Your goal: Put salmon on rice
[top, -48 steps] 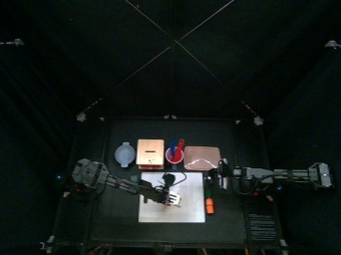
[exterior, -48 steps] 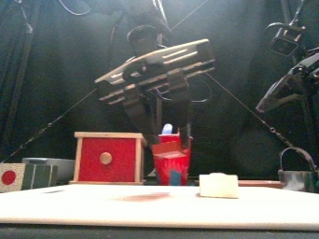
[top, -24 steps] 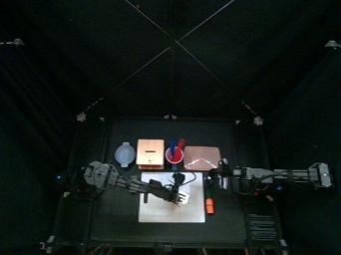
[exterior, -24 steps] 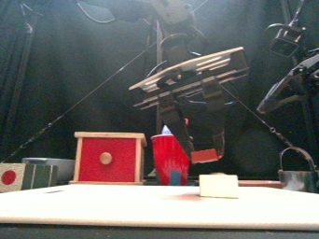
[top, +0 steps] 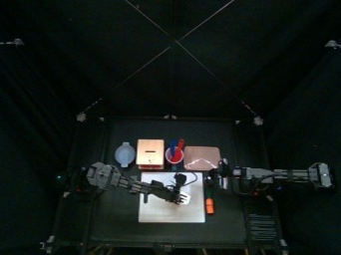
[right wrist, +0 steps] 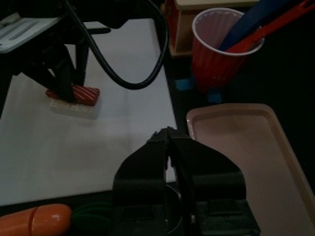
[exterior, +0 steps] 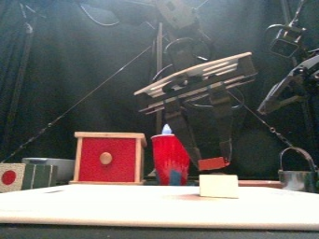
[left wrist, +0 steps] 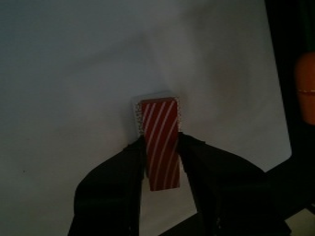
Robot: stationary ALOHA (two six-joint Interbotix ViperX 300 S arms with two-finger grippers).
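The left gripper (left wrist: 160, 171) holds the salmon (left wrist: 160, 138) pinched between its jaws, the strip's long axis running straight out along them. It hangs low over the white board (left wrist: 74, 74). The rice (exterior: 219, 185) sits on that board, seemingly just beneath the gripper and still bare.

The right gripper (right wrist: 171, 147) rests closed off the board's edge.

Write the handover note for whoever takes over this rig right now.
Left gripper: shut on the salmon, holding it low over the rice on the white board. Whether the two touch cannot be told.
Right gripper: shut, empty, resting beside the board.
Done: salmon gripped and lined up above the rice.
Left: set it on the rice, open the jaws, lift clear.
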